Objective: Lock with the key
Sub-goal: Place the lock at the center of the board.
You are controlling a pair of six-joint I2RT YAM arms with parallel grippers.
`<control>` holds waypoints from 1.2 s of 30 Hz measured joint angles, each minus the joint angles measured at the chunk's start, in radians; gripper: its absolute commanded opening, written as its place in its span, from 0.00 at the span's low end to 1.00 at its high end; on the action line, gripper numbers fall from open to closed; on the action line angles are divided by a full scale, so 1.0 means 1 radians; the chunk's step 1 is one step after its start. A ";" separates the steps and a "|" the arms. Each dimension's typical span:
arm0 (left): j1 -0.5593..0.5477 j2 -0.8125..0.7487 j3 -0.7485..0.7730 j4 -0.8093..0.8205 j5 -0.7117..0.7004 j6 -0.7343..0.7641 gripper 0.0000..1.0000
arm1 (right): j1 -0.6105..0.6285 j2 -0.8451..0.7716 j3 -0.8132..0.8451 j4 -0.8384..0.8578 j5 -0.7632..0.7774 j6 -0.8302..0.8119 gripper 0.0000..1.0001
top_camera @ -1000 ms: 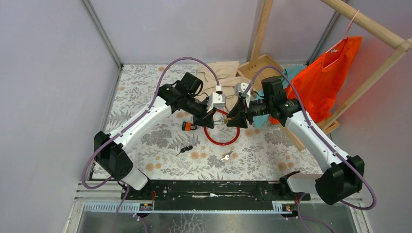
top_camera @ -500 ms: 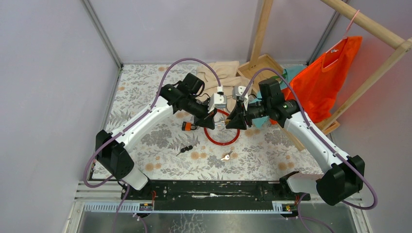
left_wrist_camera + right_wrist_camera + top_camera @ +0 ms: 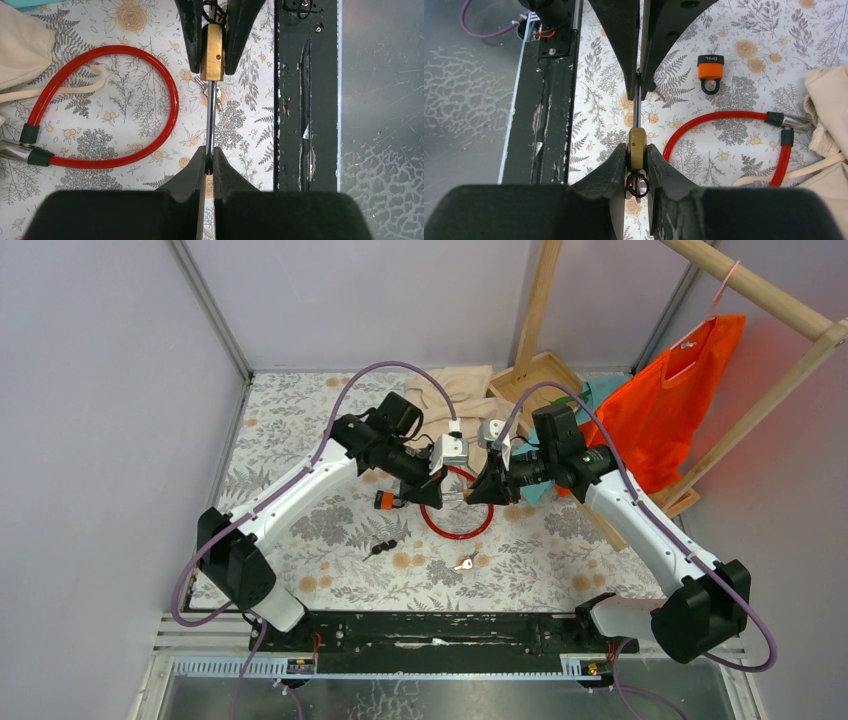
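A brass padlock (image 3: 638,148) is held in the air between both grippers above the floral table. My right gripper (image 3: 637,146) is shut on its brass body; a black key ring (image 3: 636,185) with keys hangs at the lock's base, between the fingers. My left gripper (image 3: 209,150) is shut on the thin steel shackle (image 3: 211,115) coming out of the body (image 3: 213,52). In the top view the left gripper (image 3: 437,498) and the right gripper (image 3: 478,496) face each other tip to tip, with the padlock (image 3: 462,497) between them.
A red cable lock (image 3: 458,533) lies under the grippers. An orange padlock (image 3: 384,500) lies to the left. A black key (image 3: 380,547) and a silver key (image 3: 464,563) lie nearer the front. A beige cloth (image 3: 455,390), an orange garment (image 3: 665,410) and a wooden rack (image 3: 540,310) are at the back right.
Both wrists have shifted slightly; the right gripper has closed on the padlock. The left gripper's hold on the padlock is unchanged.
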 measured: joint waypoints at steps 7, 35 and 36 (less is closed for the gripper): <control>-0.001 0.000 0.000 -0.002 -0.003 0.000 0.00 | 0.000 0.003 0.000 -0.002 0.000 -0.004 0.00; -0.011 0.012 -0.025 -0.011 -0.002 -0.048 0.00 | 0.022 -0.008 -0.086 0.133 0.014 0.162 0.00; -0.011 0.012 -0.025 -0.012 -0.003 -0.049 0.00 | 0.024 -0.008 -0.086 0.133 0.017 0.165 0.00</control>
